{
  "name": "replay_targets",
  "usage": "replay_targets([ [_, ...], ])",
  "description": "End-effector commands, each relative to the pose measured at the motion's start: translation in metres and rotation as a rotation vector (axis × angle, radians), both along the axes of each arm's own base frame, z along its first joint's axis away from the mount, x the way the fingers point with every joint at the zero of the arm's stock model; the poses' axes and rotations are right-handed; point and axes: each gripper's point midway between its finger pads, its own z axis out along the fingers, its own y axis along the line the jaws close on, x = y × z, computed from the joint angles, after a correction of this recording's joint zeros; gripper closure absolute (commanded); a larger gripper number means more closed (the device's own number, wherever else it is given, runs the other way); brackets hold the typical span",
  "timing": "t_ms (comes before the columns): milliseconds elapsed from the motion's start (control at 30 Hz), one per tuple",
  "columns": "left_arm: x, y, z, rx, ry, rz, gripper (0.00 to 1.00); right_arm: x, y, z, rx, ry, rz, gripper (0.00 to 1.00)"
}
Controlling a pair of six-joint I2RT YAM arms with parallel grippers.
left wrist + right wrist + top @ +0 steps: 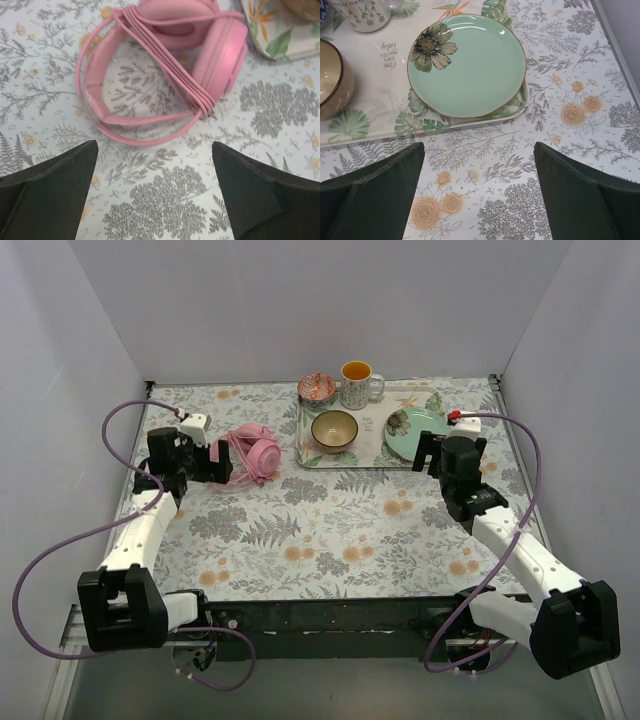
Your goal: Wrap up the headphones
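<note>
Pink headphones (pixel 252 453) lie on the floral table (pixel 330 540), just left of the tray (pixel 372 440), with both arms standing clear.
The left wrist view best shows the cable (pixel 165 67) looped several times across headband and earcup; from overhead its strands can also be seen. The right wrist and overhead views both show the flower on the green plate (pixel 470 65). The left gripper (pixel 154 146) reaches forward, just short of the headband, fingers spread wide, holding nothing. The right gripper (pixel 479 146) faces the tray's near edge, likewise wide apart and empty.
</note>
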Motion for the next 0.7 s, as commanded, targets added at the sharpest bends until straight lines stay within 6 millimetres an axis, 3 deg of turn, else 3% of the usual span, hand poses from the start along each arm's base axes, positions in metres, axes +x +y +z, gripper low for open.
replay_targets([
  [0, -0.035, -0.009, -0.011, 0.044, -0.013, -0.116, 0.02, 0.005, -0.009, 0.027, -0.019, -0.144, -0.018, 0.01],
  [133, -0.054, 0.004, -0.033, 0.113, -0.033, -0.071, 0.02, 0.003, 0.001, 0.027, 0.021, -0.178, 0.035, 0.01],
  [167, -0.059, 0.006, -0.046, 0.123, -0.027, -0.054, 0.02, 0.004, 0.006, 0.026, 0.031, -0.182, 0.059, 0.01],
  [200, -0.061, 0.01, -0.042, 0.138, -0.063, -0.034, 0.02, 0.004, 0.008, 0.025, 0.039, -0.183, 0.067, 0.01],
  [400, -0.077, 0.032, -0.066, 0.204, -0.103, 0.093, 0.02, 0.011, 0.022, 0.018, 0.069, -0.152, 0.115, 0.01],
  [533, -0.081, 0.033, -0.055, 0.185, -0.148, 0.124, 0.02, 0.015, 0.028, 0.011, 0.078, -0.127, 0.132, 0.02],
  [667, -0.083, 0.033, -0.057, 0.179, -0.137, 0.128, 0.02, 0.015, 0.031, 0.008, 0.08, -0.114, 0.147, 0.01],
])
